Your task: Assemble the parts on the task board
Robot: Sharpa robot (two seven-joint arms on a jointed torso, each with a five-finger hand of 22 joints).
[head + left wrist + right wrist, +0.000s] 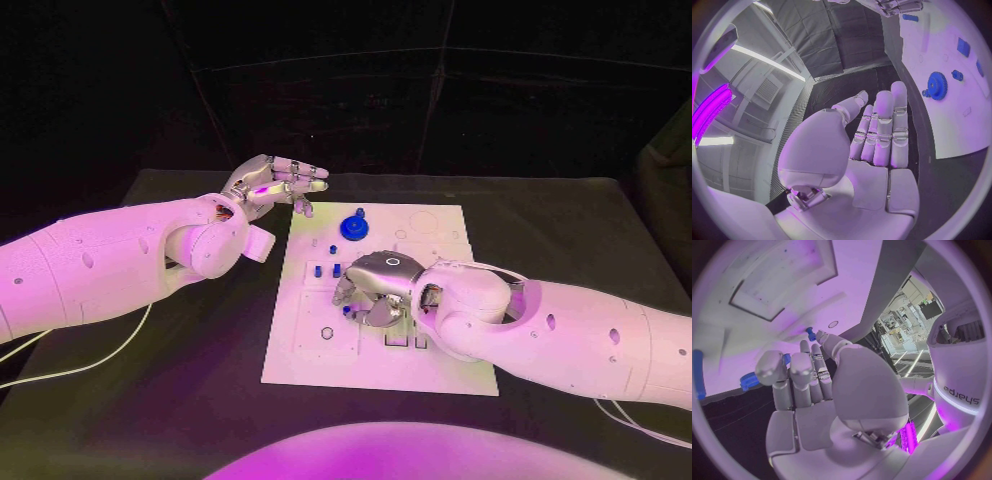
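Left hand (274, 186) hovers beyond the far-left corner of the white rectangular task board (310, 345), fingers straight and released, holding nothing | blue toothed gear (355, 227) sits on the board's far part | right hand (378, 290) over mid-board beside small blue parts (316, 269); grip cannot be told

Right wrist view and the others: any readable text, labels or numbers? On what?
"sharpa", seen turned on its side, on the robot's white arm in the right wrist view.
The task board carries faint outlines and marks, too small to read in the head view.
No other text readable.
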